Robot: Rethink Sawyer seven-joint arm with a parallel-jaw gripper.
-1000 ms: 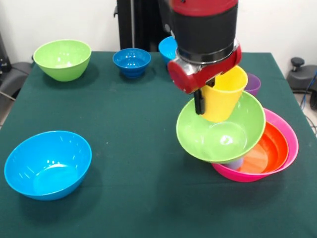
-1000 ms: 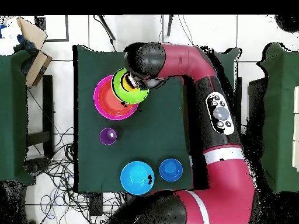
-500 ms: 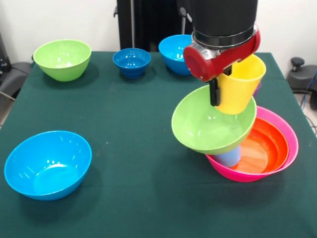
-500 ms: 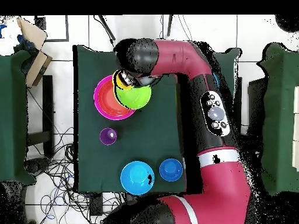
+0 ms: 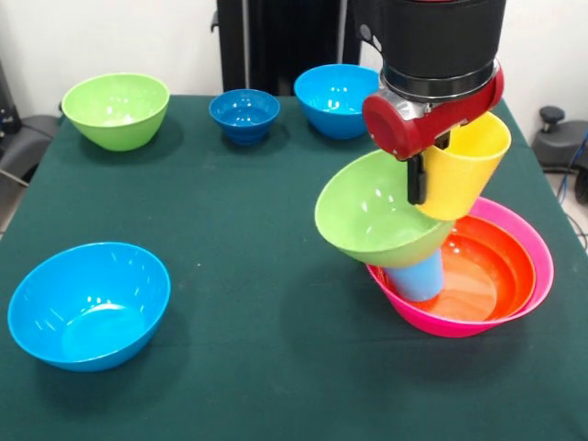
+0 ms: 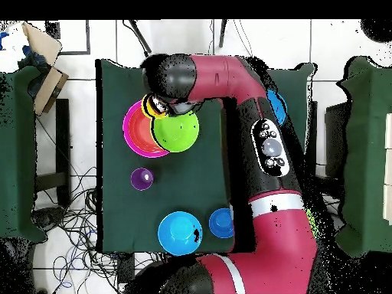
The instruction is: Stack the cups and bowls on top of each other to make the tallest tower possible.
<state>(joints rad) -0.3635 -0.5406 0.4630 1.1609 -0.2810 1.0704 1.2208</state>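
My gripper (image 5: 425, 182) is shut on the rim of the yellow cup (image 5: 462, 170) and holds it above the tower, over the near part of the large pink bowl (image 5: 542, 262). The orange bowl (image 5: 491, 276) is nested in the pink one. The light blue cup (image 5: 418, 276) stands inside it. A lime green bowl (image 5: 372, 220) leans on that cup, tipped steeply to the left, and touches the yellow cup. In the overhead view the green bowl (image 6: 177, 130) overhangs the pink bowl (image 6: 129, 126). The purple cup (image 6: 142, 179) stands alone, hidden in the front view.
A second lime green bowl (image 5: 116, 108) sits at the far left corner, with the small dark-blue footed bowl (image 5: 244, 114) and a bright blue bowl (image 5: 334, 88) along the far edge. A large bright blue bowl (image 5: 89, 303) sits near left.
My gripper has carried the yellow cup to the right in the front view and slightly up. The green bowl has tipped further left, uncovering the light blue cup.
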